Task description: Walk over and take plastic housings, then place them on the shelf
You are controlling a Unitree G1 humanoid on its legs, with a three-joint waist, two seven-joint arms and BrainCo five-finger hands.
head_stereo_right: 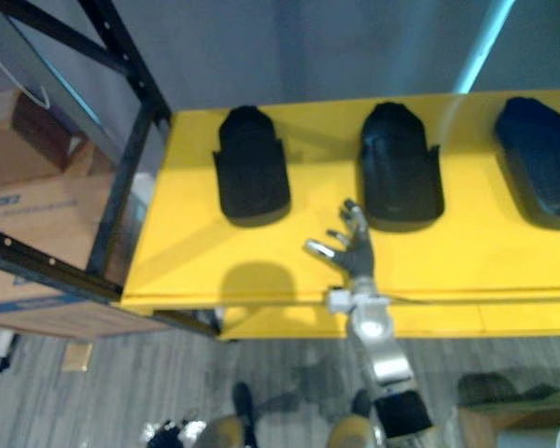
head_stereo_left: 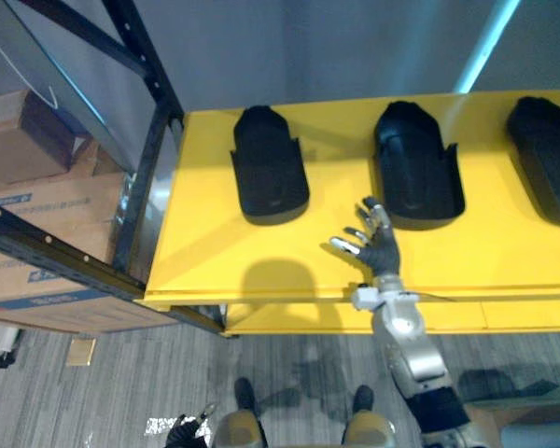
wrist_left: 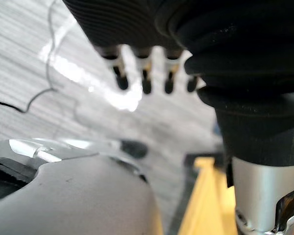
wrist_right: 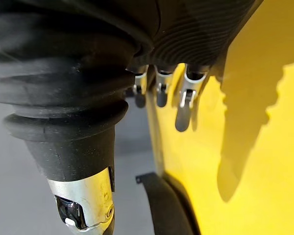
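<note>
The right hand is the closest thing to the head camera, reaching up over the front part of the yellow shelf. Its fingers are spread and nearly straight with the thumb out to the side, and nothing is held in them. The palm hangs above the yellow surface and does not rest on it.

Just beyond the fingertips lies the middle housing, a black plastic shell with a rounded far end and a rounded, walled near end; the hand is near it but not touching. The right wrist view catches a curved black edge of one housing (which one cannot be told) on the yellow surface past the fingers.

The left housing lies further along the shelf, well apart from the hand, and the right housing sits at the edge of the view. All three lie flat in a row across the shelf.

The left hand hangs low beside the robot over the grey plank floor, its fingers loose and holding nothing.

A black rack frame adjoins the shelf on the left, with cardboard boxes stacked beyond it.
</note>
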